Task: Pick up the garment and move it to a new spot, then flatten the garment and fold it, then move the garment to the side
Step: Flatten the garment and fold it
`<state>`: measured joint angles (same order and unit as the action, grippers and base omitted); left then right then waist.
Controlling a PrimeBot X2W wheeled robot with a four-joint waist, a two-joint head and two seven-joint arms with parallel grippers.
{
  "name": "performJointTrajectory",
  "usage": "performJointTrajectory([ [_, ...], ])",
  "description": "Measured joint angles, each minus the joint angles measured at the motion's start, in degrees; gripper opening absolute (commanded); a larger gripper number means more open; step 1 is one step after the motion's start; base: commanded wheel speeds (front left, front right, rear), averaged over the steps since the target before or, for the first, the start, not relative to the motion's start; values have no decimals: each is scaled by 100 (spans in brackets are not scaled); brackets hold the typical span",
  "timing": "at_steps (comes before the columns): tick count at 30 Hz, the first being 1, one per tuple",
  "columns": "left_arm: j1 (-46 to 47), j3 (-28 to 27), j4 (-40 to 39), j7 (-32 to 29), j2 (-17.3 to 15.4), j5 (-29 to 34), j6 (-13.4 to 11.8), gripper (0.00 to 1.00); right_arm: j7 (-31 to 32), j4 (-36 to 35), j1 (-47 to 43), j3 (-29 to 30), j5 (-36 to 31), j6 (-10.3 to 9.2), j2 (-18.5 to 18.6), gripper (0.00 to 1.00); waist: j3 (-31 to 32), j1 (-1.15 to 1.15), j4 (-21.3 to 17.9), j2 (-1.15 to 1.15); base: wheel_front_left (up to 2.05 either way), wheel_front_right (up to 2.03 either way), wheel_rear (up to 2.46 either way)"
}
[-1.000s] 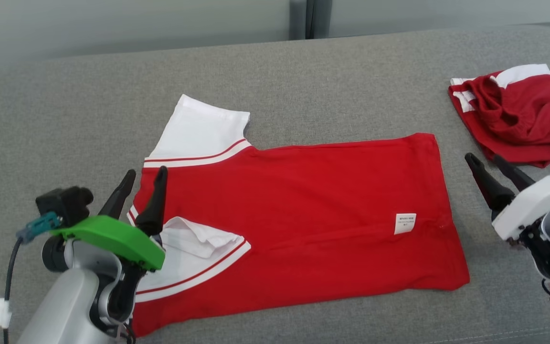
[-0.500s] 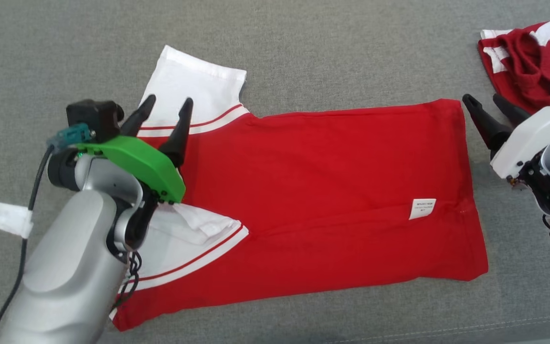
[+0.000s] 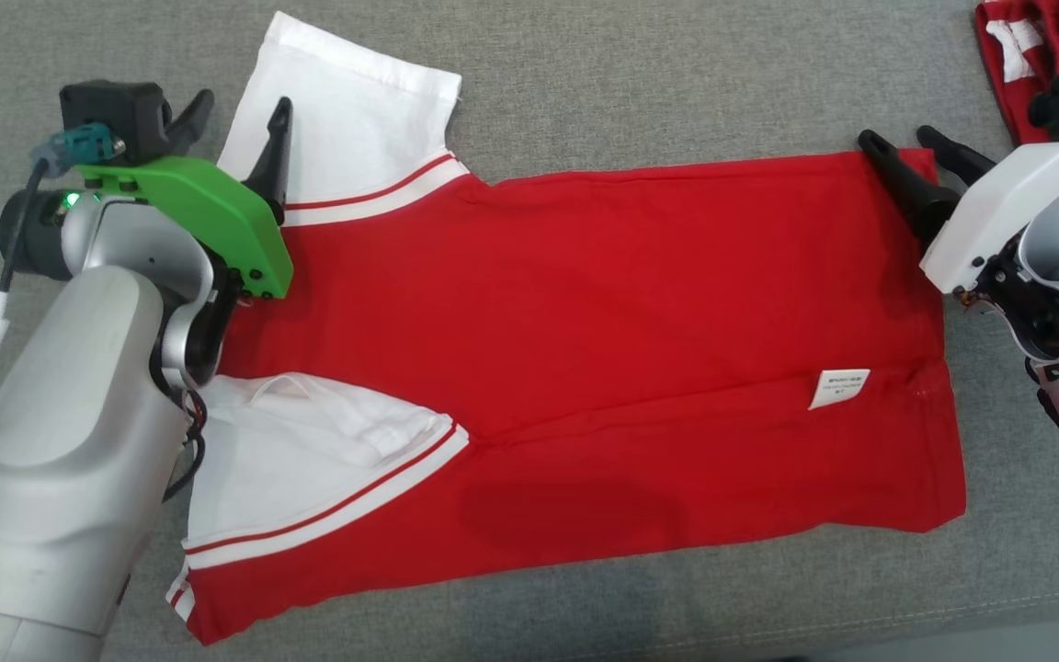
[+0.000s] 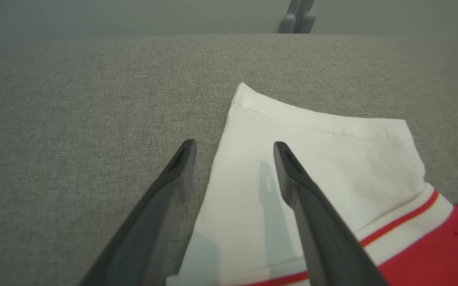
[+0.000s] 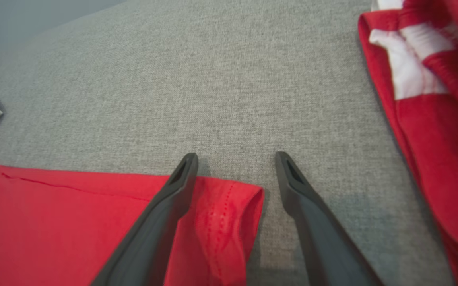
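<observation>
i've moved both arms up the garment (image 3: 631, 322): left tool (image 3: 243, 101) now straddles the white sleeve (image 3: 346, 119) edge, right tool (image 3: 897, 136) the hem corner (image 5: 221, 206). both gape wide and hold nothing, so i judge the fold grasp comes next

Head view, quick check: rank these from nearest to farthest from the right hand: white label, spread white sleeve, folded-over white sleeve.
1. white label: same side as the right hand, a little closer to the robot.
2. spread white sleeve: far left.
3. folded-over white sleeve: near left, farthest.
</observation>
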<state>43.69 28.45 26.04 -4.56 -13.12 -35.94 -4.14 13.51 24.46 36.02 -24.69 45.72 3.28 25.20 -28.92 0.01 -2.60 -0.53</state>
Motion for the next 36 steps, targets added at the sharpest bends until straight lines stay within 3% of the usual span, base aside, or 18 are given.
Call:
performJointTrajectory([
  [20, 974, 107, 1082, -299, 21, 204, -2, 100, 116, 406, 532, -339, -62, 229, -320, 96, -215, 0, -408, 0, 0, 0, 0],
  [21, 998, 109, 1116, -298, 34, 204, -1, 86, 116, 434, 553, -345, -62, 235, -328, 95, -218, 0, -413, 0, 0, 0, 0],
  [22, 1024, 118, 1154, -298, 51, 204, 4, 52, 116, 461, 570, -349, -62, 247, -334, 95, -219, 0, -416, 0, 0, 0, 0],
  [23, 1049, 135, 1196, -298, 68, 218, 10, 37, 116, 486, 580, -350, -62, 272, -337, 93, -221, 0, -419, 0, 0, 0, 0],
  [24, 1063, 162, 1227, -298, 83, 258, 12, 12, 115, 502, 583, -350, -62, 276, -339, 92, -221, 0, -420, 0, 0, 0, 0],
  [25, 1068, 183, 1244, -296, 94, 288, 26, 0, 115, 522, 592, -350, -62, 276, -342, 88, -219, 0, -419, 0, 0, 0, 0],
  [28, 1115, 229, 1310, -265, 110, 297, 120, 0, 86, 619, 611, -338, -60, 277, -337, 68, -206, 0, -408, 0, 0, 0, 0],
  [29, 1145, 256, 1348, -236, 118, 299, 157, 0, 59, 657, 611, -334, -60, 277, -336, 55, -195, 0, -399, 0, 0, 0, 0],
  [30, 1165, 269, 1372, -220, 127, 302, 174, 0, 40, 702, 611, -330, -59, 277, -336, 51, -181, 0, -387, 0, 0, 0, 0],
  [36, 1217, 279, 1410, -66, 142, 302, 356, 0, -30, 886, 601, -342, -46, 293, -339, 48, -66, 0, -312, 0, 0, 0, 0],
])
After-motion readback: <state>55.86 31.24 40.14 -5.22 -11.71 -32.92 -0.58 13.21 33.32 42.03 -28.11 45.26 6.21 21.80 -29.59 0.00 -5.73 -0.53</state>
